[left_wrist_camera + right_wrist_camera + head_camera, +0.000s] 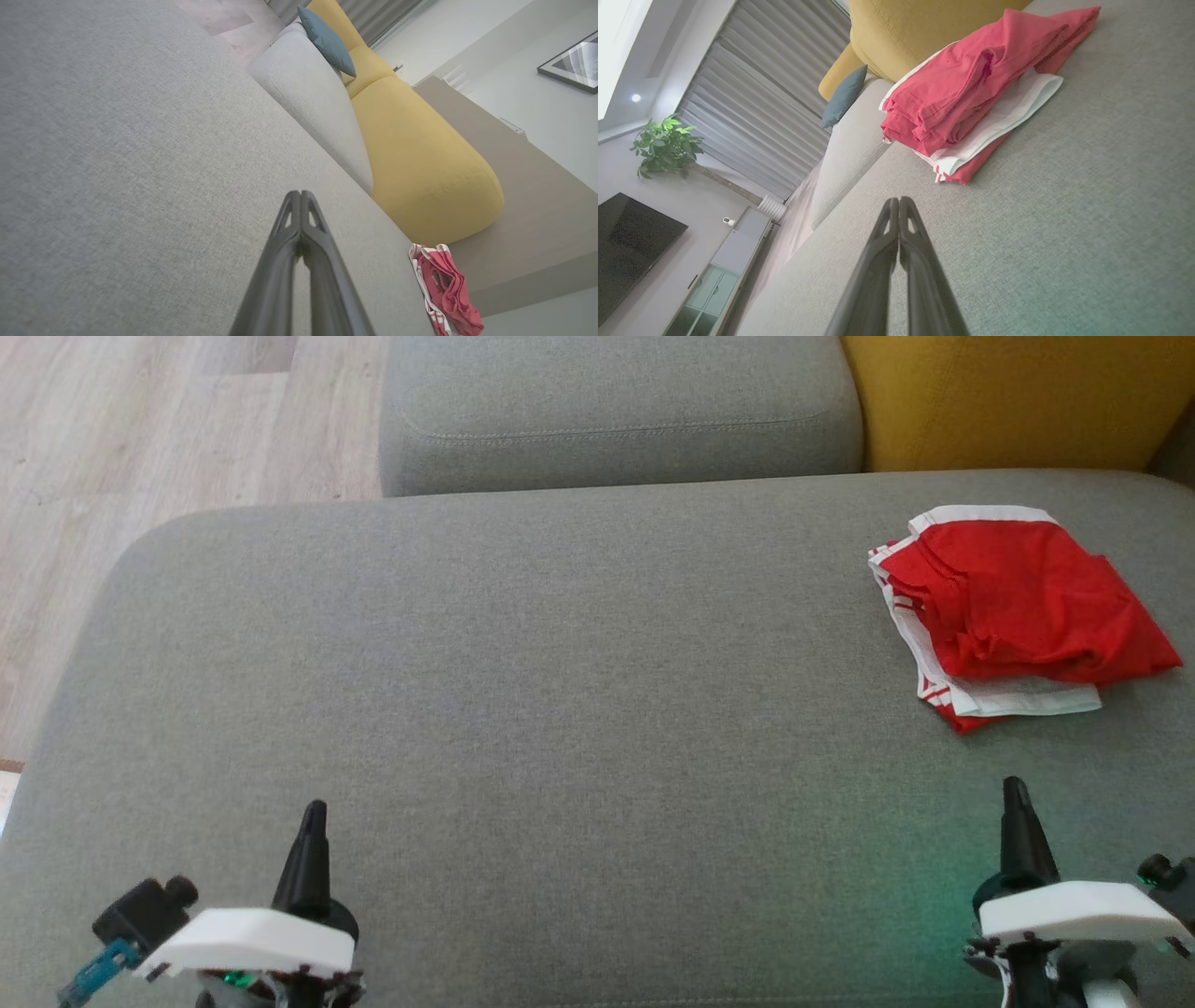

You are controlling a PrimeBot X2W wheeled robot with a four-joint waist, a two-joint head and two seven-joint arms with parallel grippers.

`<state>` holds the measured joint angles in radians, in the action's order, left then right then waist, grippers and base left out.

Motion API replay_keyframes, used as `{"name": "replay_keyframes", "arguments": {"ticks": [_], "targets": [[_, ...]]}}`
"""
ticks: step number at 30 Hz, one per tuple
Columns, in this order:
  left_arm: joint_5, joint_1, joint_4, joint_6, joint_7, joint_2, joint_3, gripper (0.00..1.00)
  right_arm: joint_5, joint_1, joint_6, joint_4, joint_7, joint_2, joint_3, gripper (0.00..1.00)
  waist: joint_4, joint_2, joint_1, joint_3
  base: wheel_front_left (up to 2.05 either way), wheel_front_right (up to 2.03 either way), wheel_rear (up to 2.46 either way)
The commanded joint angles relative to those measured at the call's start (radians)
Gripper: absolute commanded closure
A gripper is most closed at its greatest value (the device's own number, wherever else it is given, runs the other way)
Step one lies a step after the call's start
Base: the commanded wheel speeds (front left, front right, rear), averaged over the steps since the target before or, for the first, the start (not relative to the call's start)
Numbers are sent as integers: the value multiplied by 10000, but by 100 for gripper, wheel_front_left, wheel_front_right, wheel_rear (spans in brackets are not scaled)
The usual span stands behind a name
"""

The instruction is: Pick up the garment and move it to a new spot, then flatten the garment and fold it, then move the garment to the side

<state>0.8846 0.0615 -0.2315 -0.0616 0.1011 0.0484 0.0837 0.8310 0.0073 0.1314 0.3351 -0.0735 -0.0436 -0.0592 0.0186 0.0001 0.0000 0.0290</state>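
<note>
Right claw (1014, 791), pinched closed, sits just short of the folded garment (1018, 607).

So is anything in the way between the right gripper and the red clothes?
Nothing visible is. Just bare grey cushion lies between the shut right gripper and the folded red garment.

A: Left wrist view — the garment (444, 289) runs off the bottom edge.
B: Its lower layers sit mostly hidden under the red top fold — and the framed picture (572, 63) is cropped at the right.
</note>
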Motion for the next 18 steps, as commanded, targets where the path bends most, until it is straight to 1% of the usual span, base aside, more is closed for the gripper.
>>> {"name": "replay_keyframes", "arguments": {"ticks": [1,18], "targets": [[212,-613,300,-80,-41,122,-259,100,235,-549,-3,-378,27,-35,44,100,-2,-1,0,-4,0,0,0],[2140,-895,187,-242,-548,143,-649,100,2244,-710,-5,-518,517,-43,-113,100,-51,-1,0,-89,0,0,0]]}}
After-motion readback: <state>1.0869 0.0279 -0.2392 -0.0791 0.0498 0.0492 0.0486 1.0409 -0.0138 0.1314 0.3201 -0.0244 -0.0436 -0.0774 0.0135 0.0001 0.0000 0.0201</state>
